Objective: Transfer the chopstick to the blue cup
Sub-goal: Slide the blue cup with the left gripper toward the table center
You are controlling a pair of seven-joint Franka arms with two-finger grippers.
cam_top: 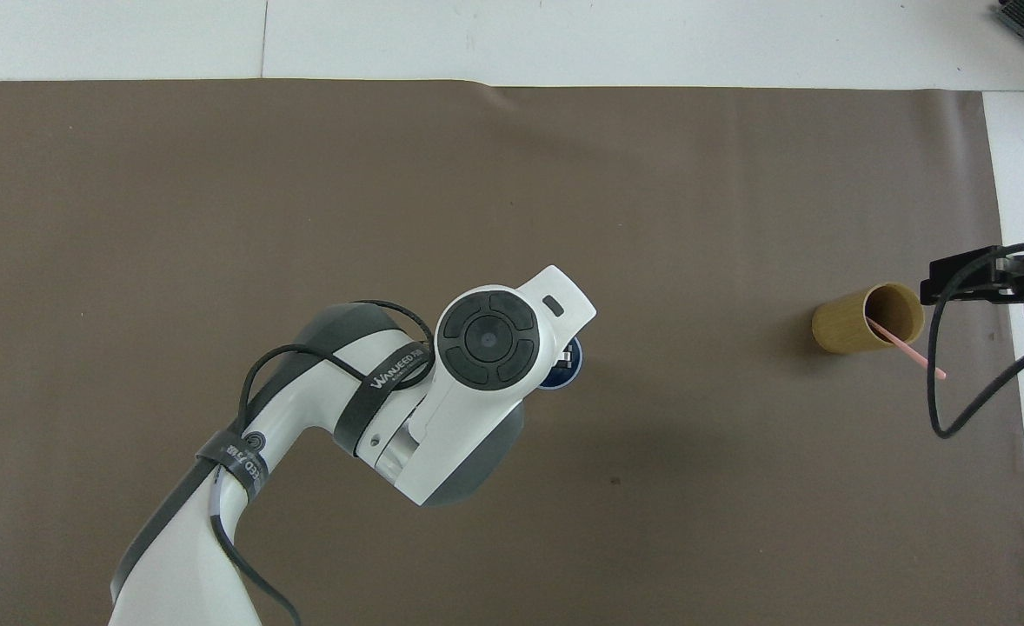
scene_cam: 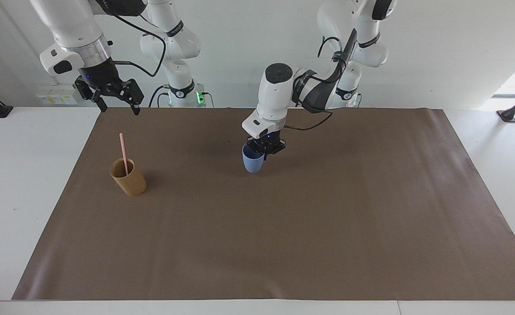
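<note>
My left gripper [scene_cam: 264, 150] is shut on the rim of the light-blue cup [scene_cam: 253, 163] and holds it upright over the middle of the brown mat. In the overhead view the left arm hides most of the cup [cam_top: 564, 379]. The pale-pink chopstick [scene_cam: 123, 153] stands leaning in a tan-brown cylindrical holder [scene_cam: 129, 177] toward the right arm's end of the table; it also shows in the overhead view [cam_top: 910, 350]. My right gripper [scene_cam: 116, 105] is open and empty, raised over the mat's edge at the right arm's end, above the holder [cam_top: 867, 318].
A brown mat [scene_cam: 283, 227] covers most of the white table [scene_cam: 21, 175]. A black cable [cam_top: 955, 382] hangs from the right arm beside the holder.
</note>
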